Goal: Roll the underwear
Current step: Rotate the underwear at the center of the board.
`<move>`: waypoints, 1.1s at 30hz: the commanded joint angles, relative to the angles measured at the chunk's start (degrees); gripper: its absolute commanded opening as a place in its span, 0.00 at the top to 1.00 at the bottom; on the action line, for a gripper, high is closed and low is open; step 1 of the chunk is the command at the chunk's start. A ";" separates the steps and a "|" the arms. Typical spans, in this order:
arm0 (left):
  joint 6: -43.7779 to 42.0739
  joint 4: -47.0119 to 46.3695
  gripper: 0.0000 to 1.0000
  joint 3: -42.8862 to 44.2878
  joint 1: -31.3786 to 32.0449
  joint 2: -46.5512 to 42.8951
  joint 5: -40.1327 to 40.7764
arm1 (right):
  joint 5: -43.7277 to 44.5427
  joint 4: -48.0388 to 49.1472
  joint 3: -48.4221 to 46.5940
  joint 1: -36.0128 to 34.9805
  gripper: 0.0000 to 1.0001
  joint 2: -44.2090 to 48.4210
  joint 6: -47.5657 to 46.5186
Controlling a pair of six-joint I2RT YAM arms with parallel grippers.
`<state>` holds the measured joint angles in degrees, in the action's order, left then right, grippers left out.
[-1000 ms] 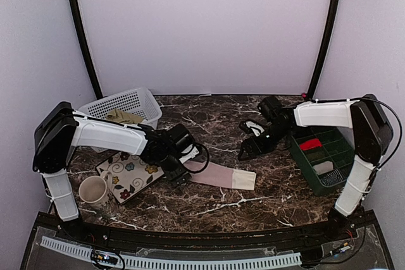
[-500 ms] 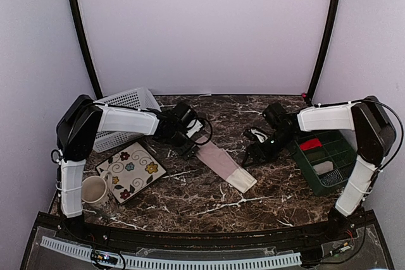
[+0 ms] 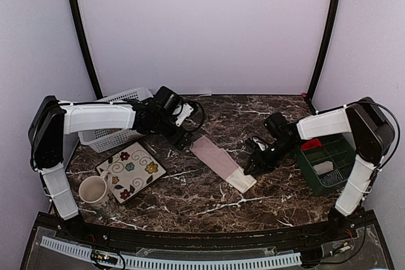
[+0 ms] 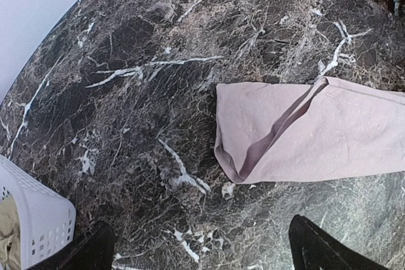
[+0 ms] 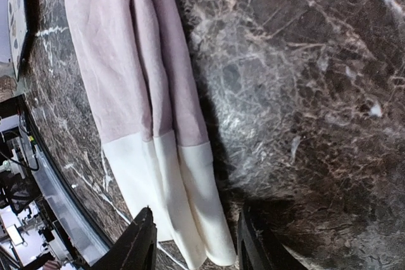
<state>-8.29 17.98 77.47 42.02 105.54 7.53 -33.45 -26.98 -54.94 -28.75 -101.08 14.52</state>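
Table [image 3: 209,203]: dark marble, lilac walls around it.
Near left: mug [image 3: 93,189] beside a flowered plate [image 3: 130,170].
My right gripper [image 3: 252,167]: low at the strip's near end, one finger either side of the cream waistband [image 3: 242,180]; whether I pinch it, I cannot tell.
Pink underwear [image 3: 212,156]: folded into a long strip, flat, slanting across mid-table.
My left gripper [image 3: 183,134]: jaws wide apart, holding nothing, just past the strip's far end.
Far left: white basket [image 3: 104,136], olive underwear [image 4: 6,232] inside.
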 commanded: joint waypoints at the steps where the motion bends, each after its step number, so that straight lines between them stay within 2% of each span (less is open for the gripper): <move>1: 2.40 0.99 0.01 -2.61 0.22 -4.77 -0.91 | -1.53 4.73 4.32 0.02 0.59 0.39 4.24; 6: 3.11 1.46 0.01 -5.22 0.28 -7.46 -1.56 | -2.34 8.94 8.38 -0.86 0.66 0.74 7.86; 11: 2.93 1.69 0.01 -8.12 0.39 -9.83 -2.67 | -4.23 15.28 11.41 -5.04 0.72 1.46 14.69; 15: 3.11 2.24 0.01 -11.29 0.34 -12.46 -4.15 | -4.37 23.98 14.68 -11.48 0.72 2.39 22.69; 16: 2.99 1.90 0.01 -12.35 0.34 -13.45 -4.49 | -3.91 26.59 15.30 -13.27 0.72 2.54 27.50; 18: 2.69 1.24 0.01 -14.76 0.35 -15.23 -5.41 | -3.55 30.72 16.18 -17.26 0.72 2.40 29.38; 20: 2.54 0.83 0.01 -16.74 0.35 -16.93 -6.26 | -0.55 34.15 16.70 -21.15 0.72 2.03 37.45; 23: 3.00 0.97 0.01 -18.76 0.34 -19.36 -7.49 | 1.23 39.30 16.39 -27.15 0.74 0.66 44.25; 28: 4.23 -0.84 0.01 -24.36 0.47 -24.67 -12.76 | 4.16 38.54 14.22 -34.66 0.72 -1.02 48.87; 30: 3.67 -1.94 0.01 -27.16 0.58 -26.85 -15.44 | 6.47 38.07 16.63 -35.62 0.70 2.05 51.07; 33: 2.32 -3.42 0.01 -29.79 0.98 -29.43 -18.45 | 11.28 32.36 18.97 -35.65 0.68 9.06 51.27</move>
<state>-4.97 17.15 50.70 42.39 79.94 -5.04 -30.24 11.88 -39.29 -64.27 -98.85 61.73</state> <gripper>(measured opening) 0.991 0.307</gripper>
